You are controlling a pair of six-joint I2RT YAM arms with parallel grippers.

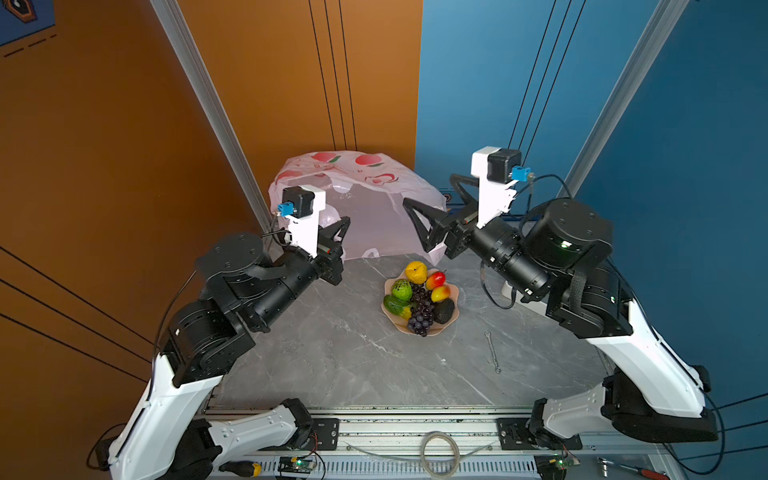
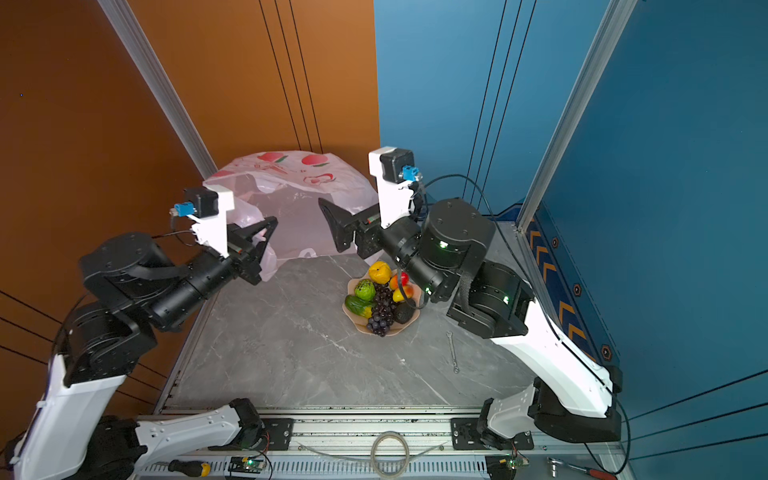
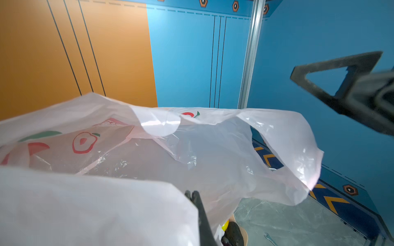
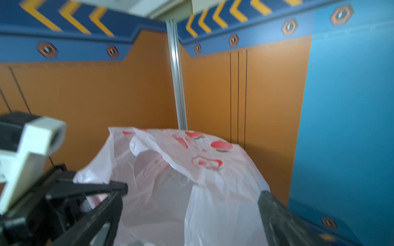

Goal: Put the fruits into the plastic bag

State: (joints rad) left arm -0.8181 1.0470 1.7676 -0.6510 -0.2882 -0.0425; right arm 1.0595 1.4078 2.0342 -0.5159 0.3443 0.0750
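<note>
The fruits (image 1: 419, 297) are all heaped in the peach bowl (image 1: 387, 291) near the middle of the bench (image 1: 332, 353). The lemon (image 1: 415, 271) sits at the far side of the heap and the grape bunches (image 1: 422, 311) spill toward the near rim. I see no fruit inside the plastic bag (image 1: 374, 216). It hangs billowed from the left gripper, high above the bench, its mouth facing the bowl.

The left gripper (image 1: 344, 224) is up at the bag's left edge. In the left wrist view its jaws are pressed together on a fold of the thin film, holding that side of the mouth lifted. The right gripper (image 1: 429, 189) hovers at the bag's right side with its jaws spread wide and nothing between them. The handle loop there hangs free.

My reading is that the bag is only being held open and the loading has not begun. The free right arm looks the one to fetch. It would have to swing back over the bowl, tip its jaws down and close on one fruit, probably the lemon, since that is nearest. Then it would carry the fruit in over the sagging front lip. A small wrench (image 1: 492, 351) lies on the bench right of the bowl, clear of that path.
</note>
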